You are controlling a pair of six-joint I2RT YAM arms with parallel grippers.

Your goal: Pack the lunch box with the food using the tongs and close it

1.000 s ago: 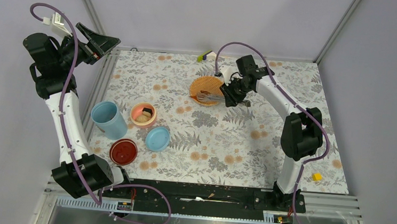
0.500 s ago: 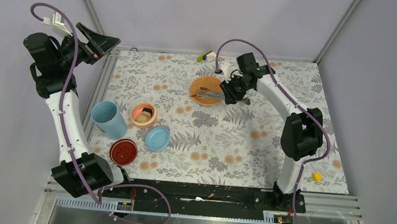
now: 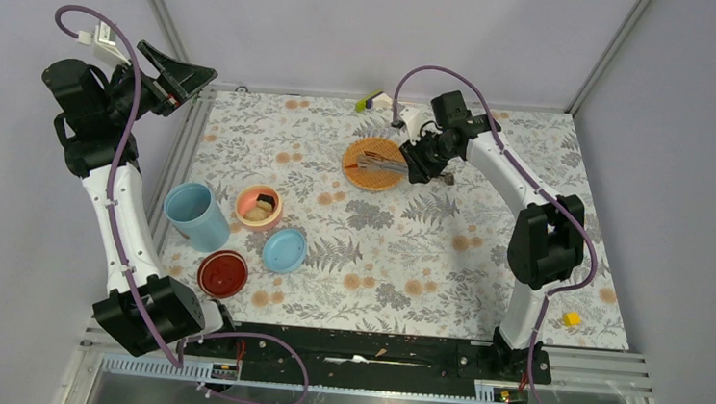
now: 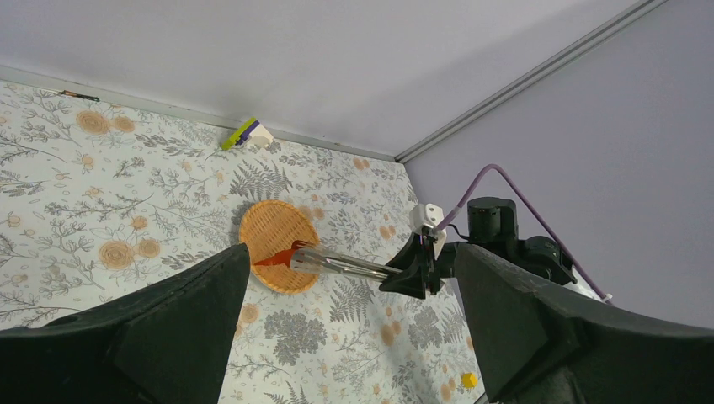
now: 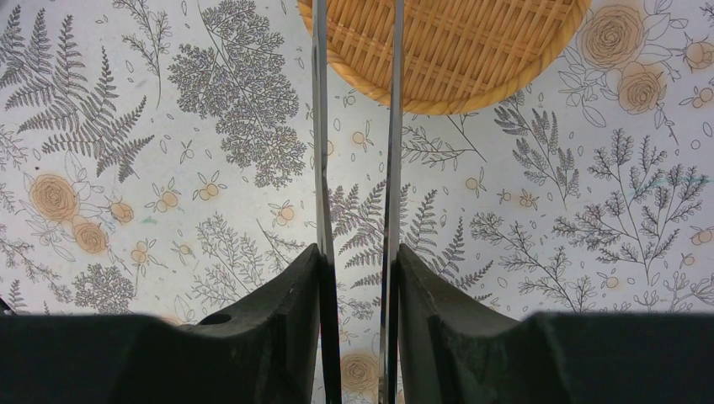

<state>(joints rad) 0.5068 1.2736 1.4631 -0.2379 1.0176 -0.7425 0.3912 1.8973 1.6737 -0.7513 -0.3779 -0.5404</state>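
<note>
Right claw (image 5: 357, 257), clenched on tongs (image 5: 392, 126), just drew back over plate (image 5: 471, 50), 1 orange bit (image 4: 274, 257) pinched. Next: lunch box (image 3: 196, 228). Left claw (image 4: 352, 278) released.

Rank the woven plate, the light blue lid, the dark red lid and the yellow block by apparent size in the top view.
1. woven plate
2. dark red lid and light blue lid: too alike to rank
3. yellow block, smallest

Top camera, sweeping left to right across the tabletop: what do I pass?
light blue tub → red lid → pink-orange bowl → light blue lid → orange woven plate → right pincer gripping the tongs → yellow block
</note>
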